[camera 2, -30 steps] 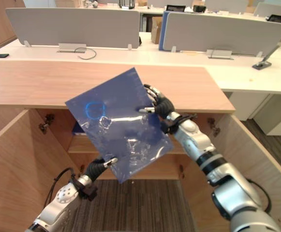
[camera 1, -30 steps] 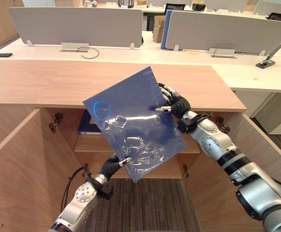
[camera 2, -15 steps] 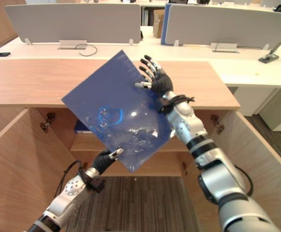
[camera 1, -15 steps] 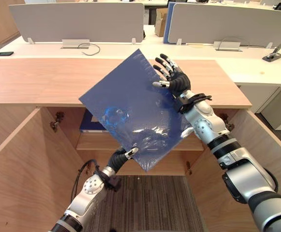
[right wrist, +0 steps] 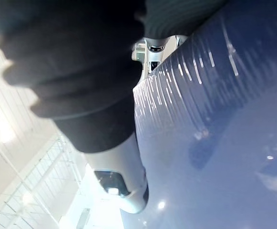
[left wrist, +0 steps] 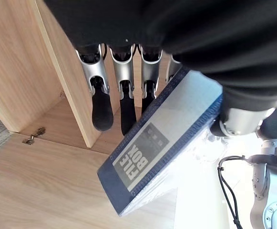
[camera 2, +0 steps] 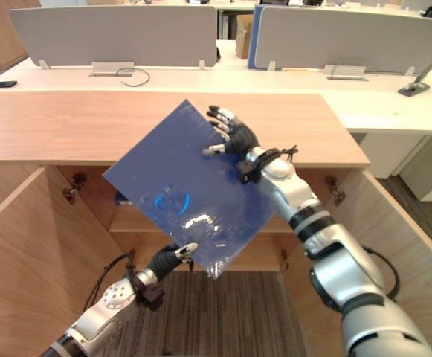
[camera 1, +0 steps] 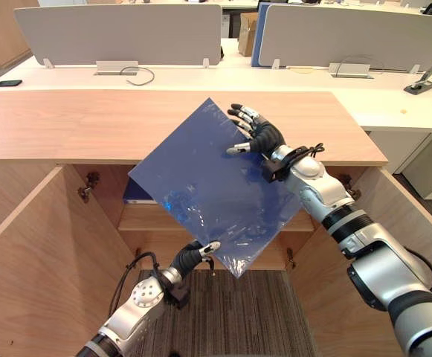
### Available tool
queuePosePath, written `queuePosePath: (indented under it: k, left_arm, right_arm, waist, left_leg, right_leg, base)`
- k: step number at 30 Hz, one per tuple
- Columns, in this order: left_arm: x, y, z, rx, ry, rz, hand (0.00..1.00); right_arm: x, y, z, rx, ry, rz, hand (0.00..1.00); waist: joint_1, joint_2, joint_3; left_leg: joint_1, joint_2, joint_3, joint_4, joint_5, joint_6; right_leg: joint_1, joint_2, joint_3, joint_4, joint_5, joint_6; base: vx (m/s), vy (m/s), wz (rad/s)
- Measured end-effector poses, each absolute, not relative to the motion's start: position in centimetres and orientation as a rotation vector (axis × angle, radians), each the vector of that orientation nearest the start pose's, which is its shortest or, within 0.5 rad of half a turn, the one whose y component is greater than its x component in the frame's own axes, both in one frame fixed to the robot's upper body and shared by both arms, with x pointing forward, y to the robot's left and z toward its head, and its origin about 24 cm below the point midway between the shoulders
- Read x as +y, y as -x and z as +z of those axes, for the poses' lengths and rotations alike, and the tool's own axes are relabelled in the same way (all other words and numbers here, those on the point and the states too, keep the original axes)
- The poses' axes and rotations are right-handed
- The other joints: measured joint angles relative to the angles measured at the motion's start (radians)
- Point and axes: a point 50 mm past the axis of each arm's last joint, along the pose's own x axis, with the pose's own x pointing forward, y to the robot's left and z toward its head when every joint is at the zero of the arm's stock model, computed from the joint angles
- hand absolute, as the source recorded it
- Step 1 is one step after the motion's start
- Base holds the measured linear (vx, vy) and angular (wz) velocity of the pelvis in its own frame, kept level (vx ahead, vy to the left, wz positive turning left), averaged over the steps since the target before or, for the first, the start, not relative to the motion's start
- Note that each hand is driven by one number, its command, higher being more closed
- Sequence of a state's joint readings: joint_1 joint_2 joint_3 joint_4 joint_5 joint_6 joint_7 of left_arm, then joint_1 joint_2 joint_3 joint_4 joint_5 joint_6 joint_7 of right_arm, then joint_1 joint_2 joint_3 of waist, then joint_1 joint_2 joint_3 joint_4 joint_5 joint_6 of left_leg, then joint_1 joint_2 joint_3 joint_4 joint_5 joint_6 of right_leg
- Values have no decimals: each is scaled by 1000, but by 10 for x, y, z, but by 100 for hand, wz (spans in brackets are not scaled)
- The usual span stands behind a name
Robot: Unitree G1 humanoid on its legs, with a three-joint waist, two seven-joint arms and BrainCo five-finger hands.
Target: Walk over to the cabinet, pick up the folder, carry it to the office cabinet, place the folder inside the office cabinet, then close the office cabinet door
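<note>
- Out in front of the open cabinet (camera 1: pixel 67 126), the folder (camera 1: pixel 208 186) hangs in the air between both hands, tilted with one corner down. It's not inside yet.
- The left hand (camera 1: pixel 189 258) is at the bottom, thumb and fingers clamped on the lower edge. The wrist view shows the spine wedged between them.
- The right hand (camera 1: pixel 259 137) sits at the upper right edge, fingers straight and spread. It's steadying the folder, not gripping it.
- So I'd call this the start of the placing step. Pickup and carry look done, and closing the door comes after.
- Next move, my guess: level the folder, then feed it forward and down from the right hand, under the cabinet top, onto the shelf (camera 1: pixel 137 217).
- Room looks fine sideways. The left door (camera 1: pixel 22 253) and right door (camera 1: pixel 416 216) are swung wide, well outside each hand.
- Tight spots are the top's front edge just past the right hand, and a blue binder (camera 1: pixel 137 195) on the shelf beyond the left hand.
</note>
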State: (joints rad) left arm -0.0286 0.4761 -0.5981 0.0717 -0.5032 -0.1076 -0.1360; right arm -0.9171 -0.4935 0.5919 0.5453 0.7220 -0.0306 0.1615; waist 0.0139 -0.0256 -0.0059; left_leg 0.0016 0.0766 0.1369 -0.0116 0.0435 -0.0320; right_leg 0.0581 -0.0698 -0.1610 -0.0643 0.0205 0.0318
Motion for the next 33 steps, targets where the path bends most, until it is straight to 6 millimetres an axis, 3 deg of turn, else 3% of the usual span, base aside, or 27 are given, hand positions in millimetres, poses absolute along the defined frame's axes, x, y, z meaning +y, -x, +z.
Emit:
queuePosePath:
  k: [5,9,16,17,19,21,27,33]
  left_arm:
    - [113,-215,2,213,-15,-662,100]
    - [114,-213,-1,236,-65,-690,100]
    - [112,-213,0,218,-150,-731,100]
    - [110,-213,-1,215,-169,-752,100]
    - [105,-209,-4,228,-191,-792,100]
    - [99,-196,-17,306,-232,-890,100]
    - [113,-190,-34,388,-399,-933,100]
    - [122,-188,-43,425,-489,-944,100]
  right_arm:
    - [-120,-379,160,-61,181,563,0]
    - [-131,-377,139,23,190,534,0]
    - [-133,-376,139,37,247,579,0]
    - [-134,-375,140,42,269,595,100]
    - [-137,-371,141,68,318,618,100]
    - [-154,-362,119,205,421,620,100]
    - [-167,-342,82,398,515,702,100]
    - [-157,-333,83,376,557,786,100]
  waist:
    - [1,4,3]
    - [3,6,5]
    - [3,9,6]
    - [4,9,6]
    - [6,8,6]
    - [16,7,10]
    - [21,7,16]
    - [20,7,19]
  left_leg:
    - [-1,-1,-4,-4,3,-2]
    - [0,0,-7,-9,5,-5]
    - [3,0,-7,-13,8,-6]
    - [3,0,-7,-13,8,-6]
    - [2,-1,-7,-14,8,-6]
    - [1,-1,-8,-16,8,-6]
    - [0,3,-8,-17,6,-9]
    - [0,5,-7,-16,4,-11]
  right_leg:
    - [0,0,-3,0,0,0]
    - [-1,0,-5,-1,0,0]
    - [0,0,-5,-1,0,0]
    - [0,0,-5,-1,0,0]
    - [0,0,-6,-2,0,0]
    - [-1,0,-6,-4,0,0]
    - [2,5,-7,-11,0,0]
    - [4,7,-6,-17,0,0]
  base:
    - [0,0,0]
    - [0,0,0]
    - [0,0,0]
    - [0,0,0]
    - [0,0,0]
    - [0,0,0]
    - [0,0,0]
    - [0,0,0]
